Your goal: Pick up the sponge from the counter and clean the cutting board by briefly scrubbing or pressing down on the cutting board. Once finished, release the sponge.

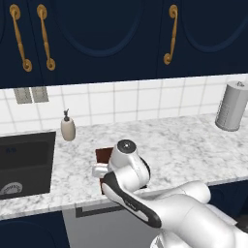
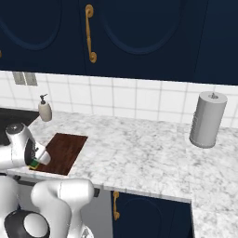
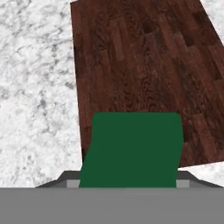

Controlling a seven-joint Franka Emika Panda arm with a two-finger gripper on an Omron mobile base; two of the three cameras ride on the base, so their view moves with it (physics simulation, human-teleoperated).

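We hold sponge (image 3: 133, 148) clamped in gripper (image 3: 131, 183) above cutting board (image 3: 144, 70) near edge — soft, light, squashes easily; we judge side grip suits pressing down.

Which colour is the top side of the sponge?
Dark green; the sponge shows best in the hand view, over the cutting board.
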